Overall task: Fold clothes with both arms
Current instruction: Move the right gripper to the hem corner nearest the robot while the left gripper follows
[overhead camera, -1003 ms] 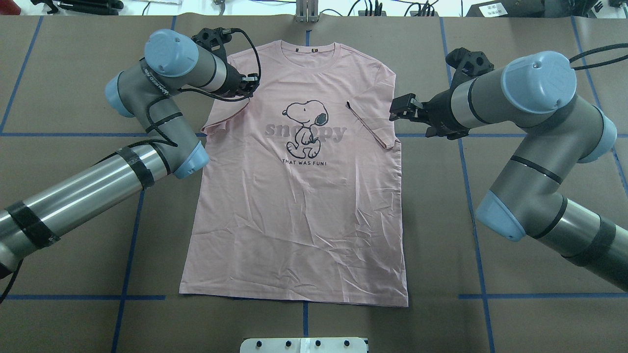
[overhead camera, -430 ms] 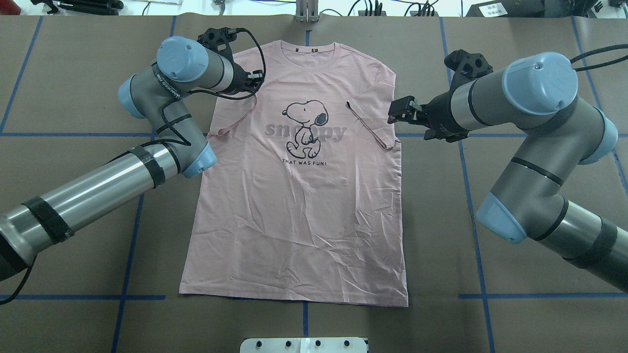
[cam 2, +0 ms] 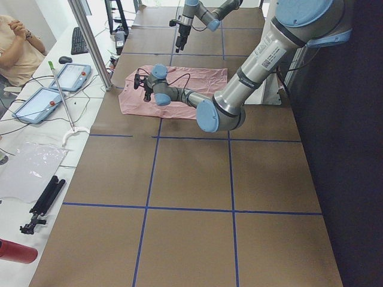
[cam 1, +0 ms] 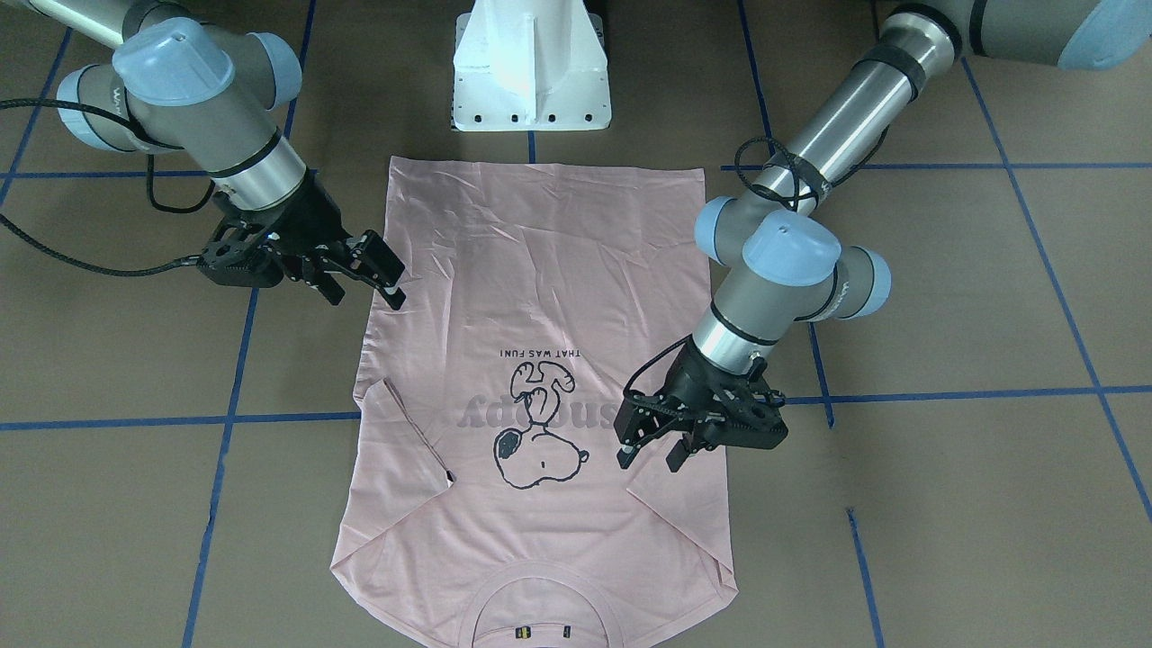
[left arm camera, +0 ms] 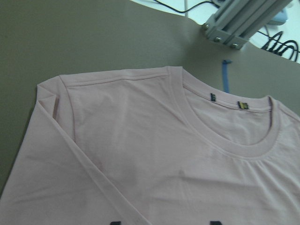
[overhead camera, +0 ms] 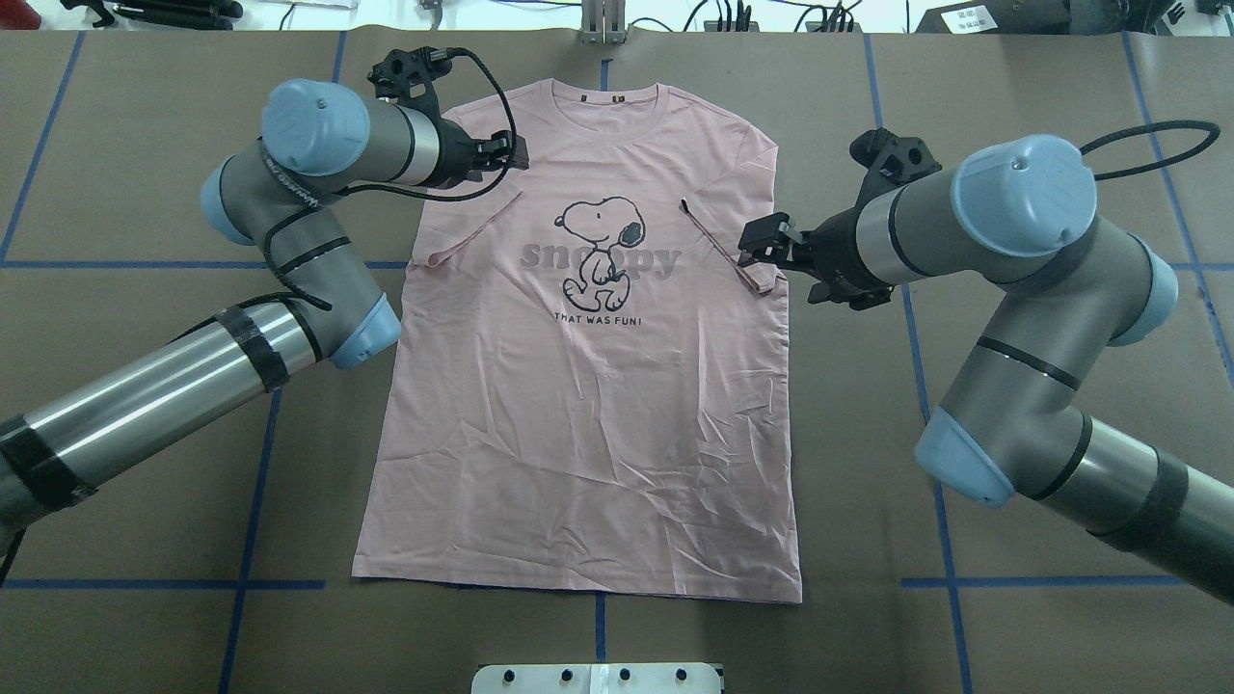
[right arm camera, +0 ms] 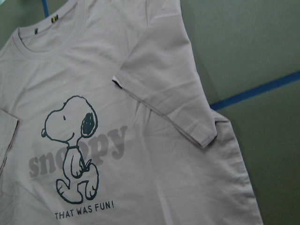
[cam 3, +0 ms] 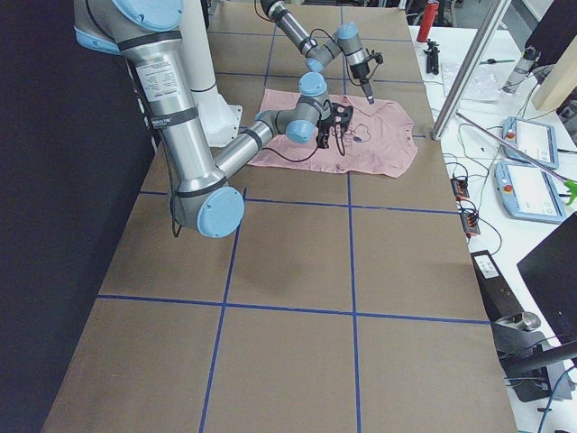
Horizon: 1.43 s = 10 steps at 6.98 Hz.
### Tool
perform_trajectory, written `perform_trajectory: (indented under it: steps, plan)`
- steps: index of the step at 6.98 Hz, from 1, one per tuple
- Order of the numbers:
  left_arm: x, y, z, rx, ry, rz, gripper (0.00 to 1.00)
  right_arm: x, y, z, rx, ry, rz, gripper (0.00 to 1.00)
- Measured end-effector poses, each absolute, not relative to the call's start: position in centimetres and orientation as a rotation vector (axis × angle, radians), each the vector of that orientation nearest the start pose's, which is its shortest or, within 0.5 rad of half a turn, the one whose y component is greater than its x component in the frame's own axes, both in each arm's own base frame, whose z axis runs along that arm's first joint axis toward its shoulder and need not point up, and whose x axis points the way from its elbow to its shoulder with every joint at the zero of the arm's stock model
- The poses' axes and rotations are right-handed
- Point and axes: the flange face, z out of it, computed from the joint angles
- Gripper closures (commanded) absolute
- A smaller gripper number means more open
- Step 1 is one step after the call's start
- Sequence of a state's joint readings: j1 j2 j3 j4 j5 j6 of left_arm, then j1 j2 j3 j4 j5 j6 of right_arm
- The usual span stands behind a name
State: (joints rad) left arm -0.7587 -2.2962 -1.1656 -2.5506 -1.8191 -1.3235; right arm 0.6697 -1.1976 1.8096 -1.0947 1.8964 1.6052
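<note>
- The T-shirt (overhead camera: 578, 434) lies flat and print up on the table (overhead camera: 1012, 627).
- Done: the left sleeve (overhead camera: 453, 236) and right sleeve (overhead camera: 737, 231) are turned in over the chest.
- Left, I judge: all body folds.
- My left gripper (cam 1: 648, 459) hovers over the left shoulder, fingers apart, empty.
- My right gripper (overhead camera: 757, 249) is at the right sleeve's hem, fingers apart, empty.
- Neither wrist view shows my fingers, but the right ones do not touch cloth.

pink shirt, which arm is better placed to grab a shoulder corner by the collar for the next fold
Left, probably. The left pincer hangs open over the T-shirt at its shoulder, close to the collar. The right pincer sits farther down the side, beside the folded sleeve.
</note>
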Motion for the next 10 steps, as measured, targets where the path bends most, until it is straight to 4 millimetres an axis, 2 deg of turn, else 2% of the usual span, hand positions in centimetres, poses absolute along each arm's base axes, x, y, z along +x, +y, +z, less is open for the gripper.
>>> perform_trajectory:
  steps: [1,2,3,4,5,7,8,10]
  plan:
    - [47.3,-58.0,28.5,0.405,1.295,-0.253,0.27,-44.4,-42.5,28.7,0.045,-1.119,0.489,0.06]
    - [46.5,-56.1,28.6,0.351,1.332,-0.220,0.27,-47.7,-38.7,28.7,0.045,-1.096,0.534,0.07]
    - [46.2,-55.2,28.9,0.313,1.346,-0.205,0.27,-49.8,-34.9,28.0,0.044,-1.050,0.588,0.08]
    - [46.1,-54.9,29.2,0.289,1.353,-0.211,0.27,-50.8,-31.3,27.2,0.030,-0.978,0.647,0.09]
    - [46.1,-54.8,29.5,0.274,1.353,-0.221,0.27,-51.6,-28.2,27.3,0.012,-0.916,0.697,0.10]
    - [45.9,-54.7,30.0,0.264,1.350,-0.229,0.27,-51.8,-22.7,29.6,-0.042,-0.854,0.749,0.12]
    - [45.9,-54.6,30.1,0.263,1.350,-0.231,0.27,-51.6,-20.3,30.6,-0.056,-0.837,0.757,0.13]
    - [45.8,-54.6,30.2,0.260,1.351,-0.235,0.26,-51.9,-17.4,31.8,-0.073,-0.811,0.739,0.13]
